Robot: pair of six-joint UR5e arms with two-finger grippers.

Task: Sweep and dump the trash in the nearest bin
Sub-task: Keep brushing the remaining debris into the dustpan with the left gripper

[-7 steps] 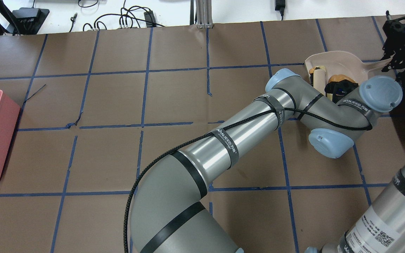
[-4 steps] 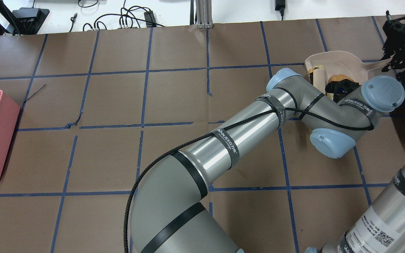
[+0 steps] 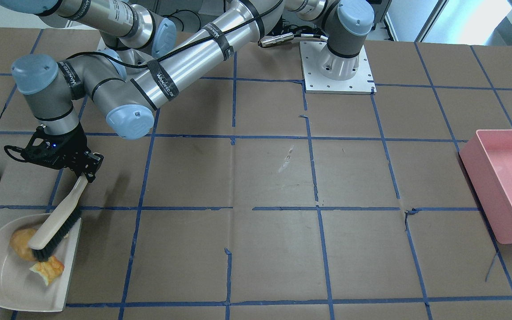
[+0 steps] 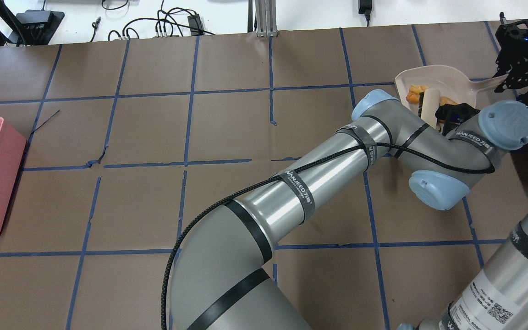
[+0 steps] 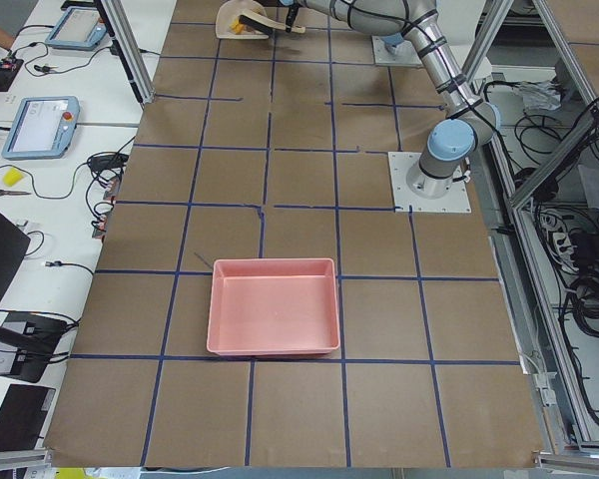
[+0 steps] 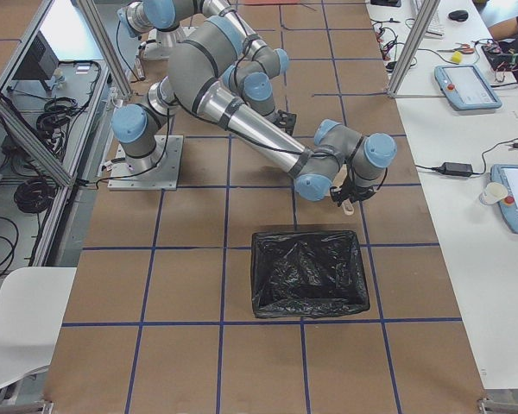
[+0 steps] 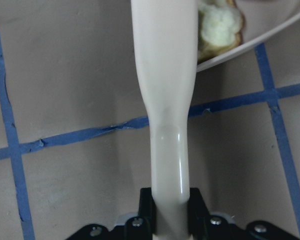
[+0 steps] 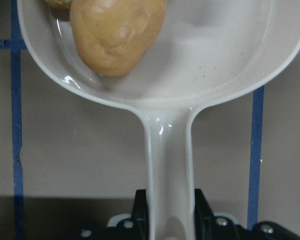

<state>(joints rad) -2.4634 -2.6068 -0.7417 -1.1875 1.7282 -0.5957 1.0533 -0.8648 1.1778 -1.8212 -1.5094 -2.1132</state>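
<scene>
Right, front view, L to R. Off the far-left edge, seen from its own wrist cam and the top and right cams: right tool clamped on the handle of the cream plastic dustpan. Trash is in that pan. A tan potato-shaped lump sits toward the back, and a pale yellow-orange foam chunk nr the open lip. A third piece I can't make out.

Next, cream-handled brush w/ black bristles. Its long axis runs from the pan mouth up-right to the left tool, which is closed tight round the handle end. Bristles sit among the trash.

Then bare brown papered counter. Far right, well apart: pink plastic bin.

From the right-end cam, the black bag-lined bin sits nr the pan end of the counter, so prob. the nearer one. Dump likely goes that way, right arm tipping.
</scene>
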